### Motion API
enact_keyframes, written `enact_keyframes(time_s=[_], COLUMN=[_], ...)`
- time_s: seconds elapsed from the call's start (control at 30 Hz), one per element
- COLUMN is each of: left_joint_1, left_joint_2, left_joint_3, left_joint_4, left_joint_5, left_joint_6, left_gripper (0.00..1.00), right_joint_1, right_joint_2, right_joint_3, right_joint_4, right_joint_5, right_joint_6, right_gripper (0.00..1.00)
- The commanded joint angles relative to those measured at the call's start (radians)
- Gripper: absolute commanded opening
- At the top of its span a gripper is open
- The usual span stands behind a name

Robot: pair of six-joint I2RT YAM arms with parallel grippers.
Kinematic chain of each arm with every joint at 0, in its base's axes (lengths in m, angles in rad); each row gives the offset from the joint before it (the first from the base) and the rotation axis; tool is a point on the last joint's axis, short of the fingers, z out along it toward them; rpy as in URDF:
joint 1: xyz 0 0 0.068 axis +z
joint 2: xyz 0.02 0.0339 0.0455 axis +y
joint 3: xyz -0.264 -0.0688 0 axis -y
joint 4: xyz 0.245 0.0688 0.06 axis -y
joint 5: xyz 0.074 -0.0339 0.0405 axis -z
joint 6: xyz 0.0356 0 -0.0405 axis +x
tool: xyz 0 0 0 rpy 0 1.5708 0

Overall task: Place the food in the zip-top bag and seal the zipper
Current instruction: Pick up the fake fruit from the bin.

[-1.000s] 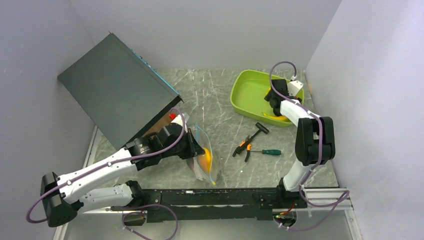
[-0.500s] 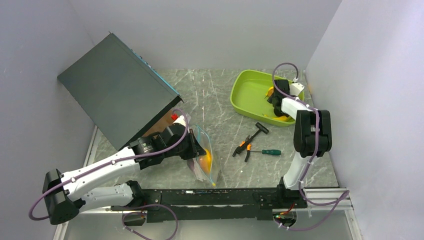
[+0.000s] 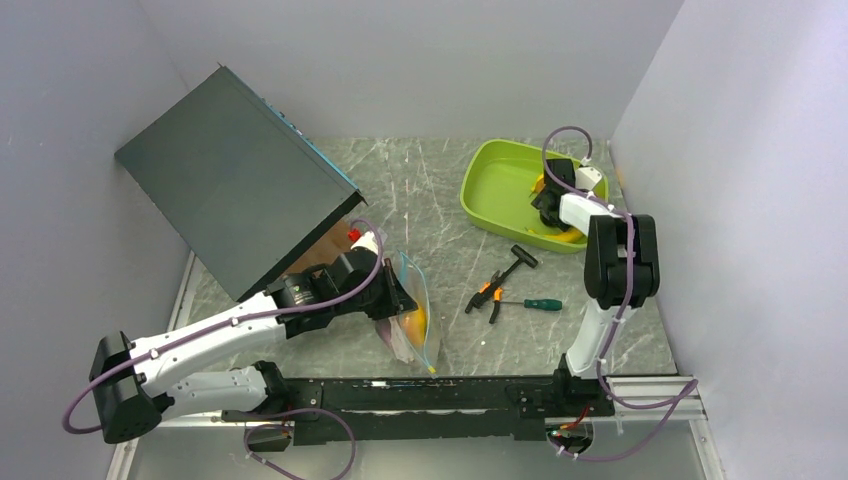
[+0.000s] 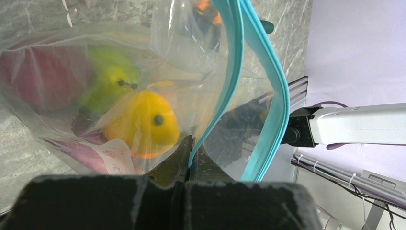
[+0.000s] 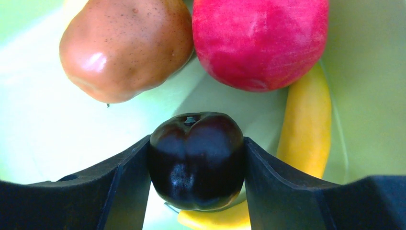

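My left gripper point(image 4: 190, 155) is shut on one side of the blue-green zipper point(image 4: 229, 81) of the clear zip-top bag point(image 3: 412, 315), holding its mouth open. Inside the bag lie a green apple point(image 4: 107, 81), an orange fruit point(image 4: 141, 123) and purple pieces point(image 4: 43, 79). My right gripper point(image 5: 196, 160) is down in the lime-green tray point(image 3: 495, 185), shut on the dark plum point(image 5: 196, 158). Beside the plum lie the brown pear point(image 5: 124, 45), the red fruit point(image 5: 261, 40) and yellow bananas point(image 5: 306, 127).
Black-and-orange pliers point(image 3: 488, 293) and a green-handled screwdriver point(image 3: 535, 303) lie between bag and tray. A large dark box point(image 3: 230, 175) leans at the back left. Grey walls stand close on both sides.
My left gripper has shifted slightly right with the bag's edge. My right arm has lowered a little into the tray, onto the fruit.
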Motion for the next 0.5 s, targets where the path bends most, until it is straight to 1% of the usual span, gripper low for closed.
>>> enact_keyframes(time_s=[0.0,0.07,0.2,0.4,0.47], left_joint_1=[-0.011,-0.011,-0.012,-0.012,-0.012], left_joint_2=[-0.006,-0.008,-0.010,-0.012,-0.013], left_joint_3=[-0.004,-0.004,-0.012,-0.028,-0.027], left_joint_4=[0.042,0.038,0.051,0.074,0.078], left_joint_5=[-0.008,-0.012,-0.005,-0.004,-0.006], left_joint_6=[-0.006,-0.004,0.003,0.008,0.012], left_gripper=[0.00,0.00,0.00,0.00,0.00], right_joint_1=[0.021,0.033,0.071,0.147,0.195], right_joint_2=[-0.121,-0.156,-0.242,-0.378,-0.425], right_joint_3=[-0.025,-0.029,-0.041,-0.052,-0.064], right_joint_4=[0.018,0.014,0.018,0.050,0.064], right_joint_5=[0.042,0.048,0.070,-0.011,-0.037], right_joint_6=[0.023,0.024,0.012,-0.020,-0.019], right_gripper=[0.18,0.08,0.01,0.00,0.00])
